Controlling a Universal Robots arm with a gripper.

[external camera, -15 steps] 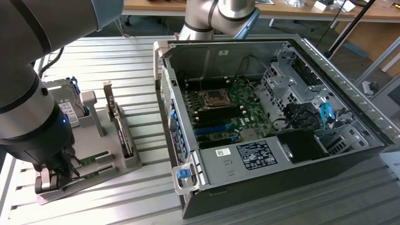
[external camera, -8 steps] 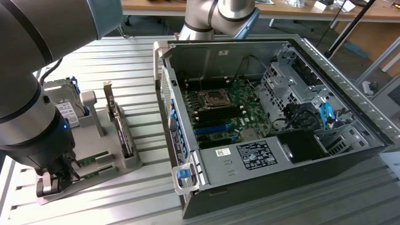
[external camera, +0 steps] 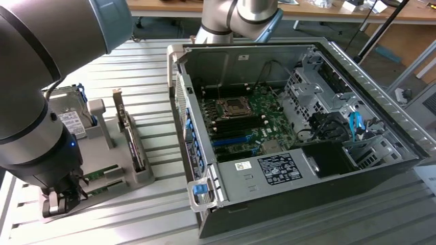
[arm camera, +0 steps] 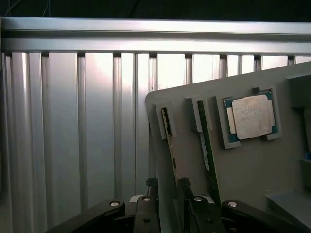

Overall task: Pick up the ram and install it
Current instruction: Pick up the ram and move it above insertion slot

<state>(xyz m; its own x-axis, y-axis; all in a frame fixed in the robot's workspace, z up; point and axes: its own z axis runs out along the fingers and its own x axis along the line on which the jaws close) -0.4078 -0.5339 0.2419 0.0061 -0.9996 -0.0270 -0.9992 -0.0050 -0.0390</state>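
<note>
Robot arm [external camera: 34, 102], nearest the camera, at the exterior view's left, over the near corner of the slatted worktop [external camera: 156, 224]. Gripper [external camera: 60, 201] low over the end of a grey holder [external camera: 140, 176]. Fingers [arm camera: 146, 213] spread, one on each side of the ram [arm camera: 171, 150], which stands on edge in its slot; contact cannot be told. A second stick [arm camera: 206, 150] of the same kind stands just beside it, then a square processor chip [arm camera: 250, 116] in its recess. Drive [external camera: 68, 120] and upright card [external camera: 129, 138] stand farther along the holder. Open computer case [external camera: 307, 168] at the exterior view's right, motherboard [external camera: 245, 122] exposed.
</note>
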